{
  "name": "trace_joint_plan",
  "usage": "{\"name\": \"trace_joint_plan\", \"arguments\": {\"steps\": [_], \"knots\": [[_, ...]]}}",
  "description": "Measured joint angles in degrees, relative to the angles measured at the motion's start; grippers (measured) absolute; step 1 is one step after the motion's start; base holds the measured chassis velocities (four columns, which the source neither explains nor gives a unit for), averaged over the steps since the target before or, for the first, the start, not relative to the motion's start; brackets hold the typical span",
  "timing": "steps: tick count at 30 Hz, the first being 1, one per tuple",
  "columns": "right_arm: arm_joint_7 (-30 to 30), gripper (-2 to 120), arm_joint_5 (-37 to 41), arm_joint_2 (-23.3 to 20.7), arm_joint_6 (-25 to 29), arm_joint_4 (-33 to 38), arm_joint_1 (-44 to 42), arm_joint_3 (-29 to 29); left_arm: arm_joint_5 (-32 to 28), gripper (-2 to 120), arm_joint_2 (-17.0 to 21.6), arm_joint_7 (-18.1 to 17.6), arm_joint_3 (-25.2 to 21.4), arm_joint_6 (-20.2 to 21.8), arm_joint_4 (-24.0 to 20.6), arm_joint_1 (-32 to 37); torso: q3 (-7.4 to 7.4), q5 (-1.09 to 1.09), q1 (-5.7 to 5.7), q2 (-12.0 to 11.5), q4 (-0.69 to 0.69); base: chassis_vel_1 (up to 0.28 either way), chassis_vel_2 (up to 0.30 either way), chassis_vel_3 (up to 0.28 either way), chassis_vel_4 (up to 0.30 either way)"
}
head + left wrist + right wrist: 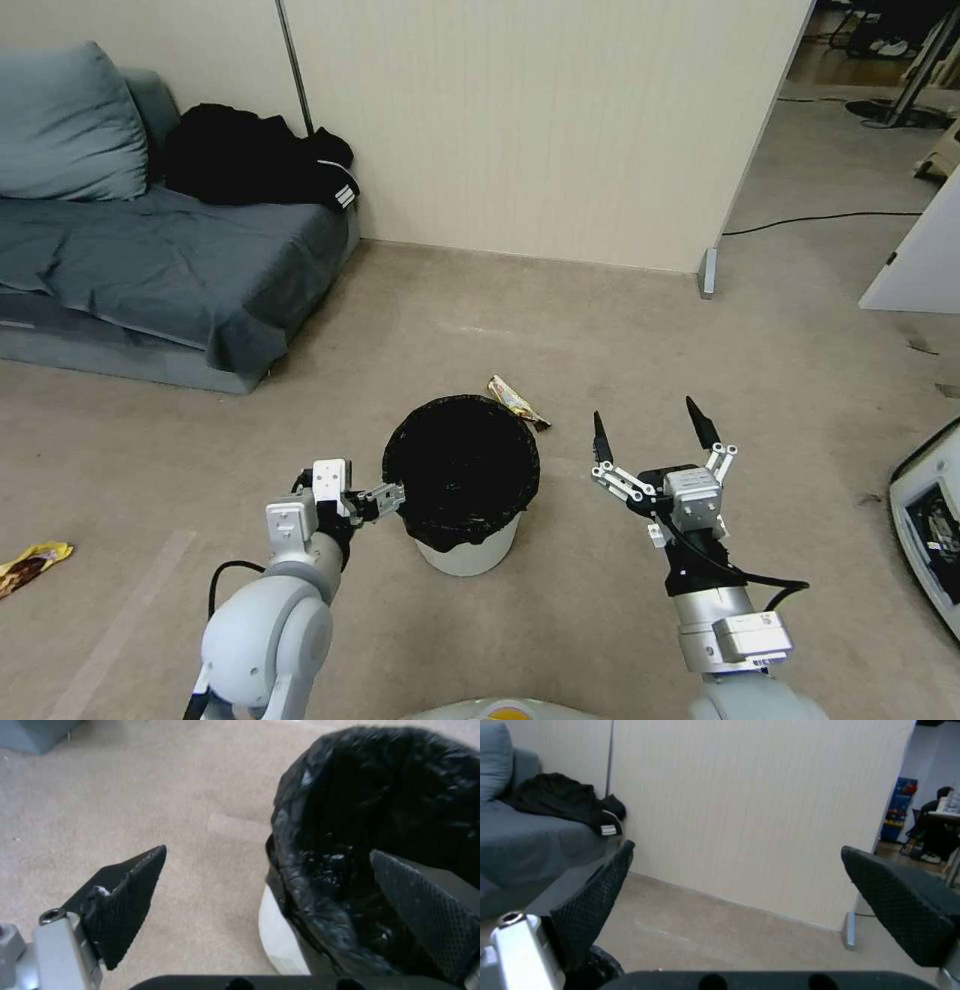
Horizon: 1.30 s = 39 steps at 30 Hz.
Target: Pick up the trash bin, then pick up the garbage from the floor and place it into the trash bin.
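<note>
Clearly, the textured black fingers of the left gripper are spread apart and set astride the near-left rim of the trash bin: one finger is seen outside over the carpet, the other inside the crinkly black bag that is folded over the rim. Nothing is pinched yet, so the placement is judged as a readying for a rim grasp, by which the bin could be lifted. The bin itself, a small round white plastic bucket, is stood upright on the beige carpet in the middle of the floor. The right gripper is held to the right of the bin, apart from it, its pointed fingers opened wide and empty, directed toward the far wall. A yellow-brown snack wrapper, flat and glossy, is lain just beyond the bin's far rim. A second wrapper is lain far to the left, near the grey sofa.
</note>
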Motion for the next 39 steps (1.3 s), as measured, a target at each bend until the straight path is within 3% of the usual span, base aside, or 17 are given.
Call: {"name": "trace_joint_plan", "arguments": {"steps": [8, 23, 25, 27, 29, 33, 36, 39], "knots": [[-0.9, 100, -0.1, 0.1, 0.6, -0.8, 0.3, -0.1, -1.3, 99, -1.5, -0.1, 0.4, -0.5, 6.3, -3.3, 0.0, 0.0, 0.0, 0.0, 0.0, 0.0, 0.0, 0.0, 0.0], [-1.8, 100, -0.6, 0.2, 1.4, -2.0, 0.3, -0.3, -3.3, 92, -3.6, -1.5, 1.7, -0.6, 12.1, -7.3, 0.0, 0.0, 0.0, 0.0, 0.0, 0.0, 0.0, 0.0, 0.0], [-1.9, 100, -0.8, 0.5, 1.4, -2.0, 0.2, -0.5, -3.6, 81, -4.2, -2.5, 1.8, -0.8, 12.9, -7.9, -0.01, 0.02, 0.0, 0.0, 0.01, 0.0, 0.0, 0.0, 0.0], [-1.9, 100, -0.9, 0.6, 1.4, -2.1, 0.2, -0.5, -3.7, 80, -4.2, -2.6, 1.9, -0.8, 13.0, -8.0, -0.01, 0.02, 0.0, 0.0, 0.01, 0.0, 0.0, 0.0, 0.0], [-1.9, 100, -1.7, 0.7, 1.7, -2.3, 0.3, -0.5, -4.0, 68, -4.5, -3.0, 1.9, -0.8, 13.3, -8.2, -0.01, 0.02, 0.0, 0.0, 0.01, 0.0, 0.0, 0.0, 0.0], [-1.9, 100, -2.1, 0.8, 1.8, -2.3, 0.4, -0.4, -4.2, 59, -4.7, -3.1, 2.0, -0.8, 13.4, -8.3, -0.01, 0.02, 0.0, 0.0, 0.01, 0.0, 0.0, 0.0, 0.0], [-1.6, 100, -3.8, 1.0, 1.4, -2.1, 0.4, -0.2, -4.2, 42, -5.1, -3.1, 2.0, -1.0, 14.0, -8.1, -0.02, 0.03, -0.01, 0.0, 0.01, 0.0, 0.0, 0.0, 0.0], [-1.5, 100, -4.7, 1.0, 1.4, -2.1, 0.4, -0.1, -4.2, 36, -5.3, -3.1, 2.0, -1.1, 14.2, -8.0, -0.02, 0.04, 0.0, 0.0, 0.01, 0.0, 0.0, 0.0, 0.0]]}}
